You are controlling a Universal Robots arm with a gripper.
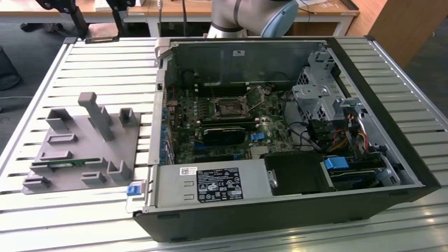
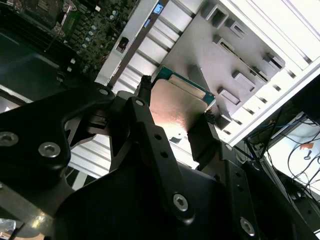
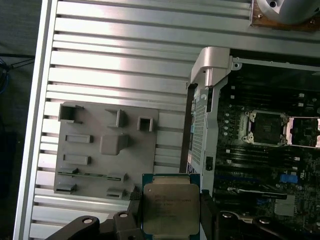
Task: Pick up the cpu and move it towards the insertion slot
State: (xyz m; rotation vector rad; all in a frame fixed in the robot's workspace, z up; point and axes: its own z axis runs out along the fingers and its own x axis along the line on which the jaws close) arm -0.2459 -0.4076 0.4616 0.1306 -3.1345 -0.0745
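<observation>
- Jaws of the gripper [image 3: 171,212] are clamped on the chip [image 3: 171,208], one finger on each side edge.
- Chip hangs above the counter [image 3: 120,55], between the grey tray [image 3: 85,160] and the computer case [image 3: 210,65].
- Socket [image 3: 265,128] sits open inside the case.

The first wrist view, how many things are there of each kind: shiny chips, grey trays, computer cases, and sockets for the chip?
Shiny chips: 1, the cpu held in the gripper.
Grey trays: 1, the grey tray on the slatted table.
Computer cases: 1, the open computer case.
Chip sockets: 1, the insertion slot.
Total: 4
</observation>
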